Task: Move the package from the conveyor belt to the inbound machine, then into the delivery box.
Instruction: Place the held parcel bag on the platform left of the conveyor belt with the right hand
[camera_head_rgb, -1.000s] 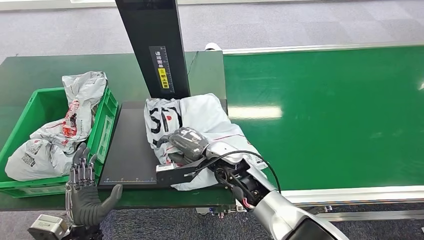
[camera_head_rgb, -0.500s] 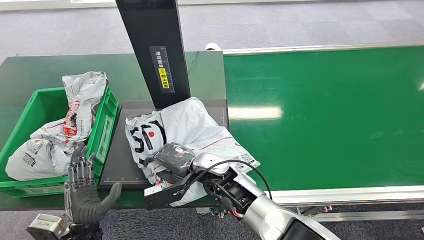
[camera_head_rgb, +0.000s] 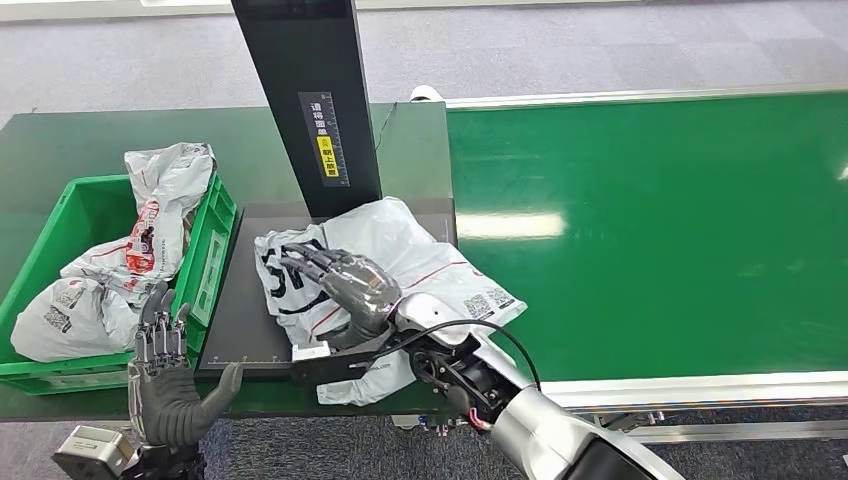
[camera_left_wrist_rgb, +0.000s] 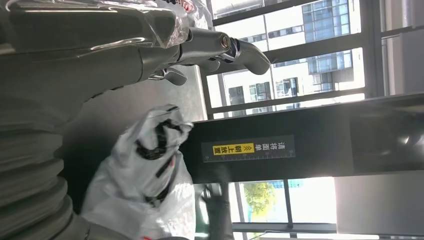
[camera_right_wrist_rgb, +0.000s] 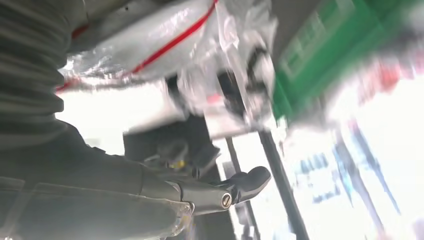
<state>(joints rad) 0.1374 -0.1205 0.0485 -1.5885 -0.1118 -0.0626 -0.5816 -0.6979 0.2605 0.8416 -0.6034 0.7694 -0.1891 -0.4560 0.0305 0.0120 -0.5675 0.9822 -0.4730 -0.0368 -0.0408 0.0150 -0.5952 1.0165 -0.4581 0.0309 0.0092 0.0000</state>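
The white package, printed with black letters and red lines, lies crumpled on the black plate of the inbound machine, its right part hanging over onto the conveyor belt. My right hand rests on top of its left part with the fingers stretched out and spread, gripping nothing. My left hand is held upright and open at the table's front edge, just before the green delivery box. The left wrist view looks across at the package; the right wrist view shows it blurred.
The machine's black post rises right behind the package. Other white bags fill the green box, one leaning over its far corner. The dark green table runs behind the box, and grey floor lies beyond.
My right hand pulled the package slightly leftward on the black plate, then uncurled its fingers and laid them flat on it. The left hand stayed put.
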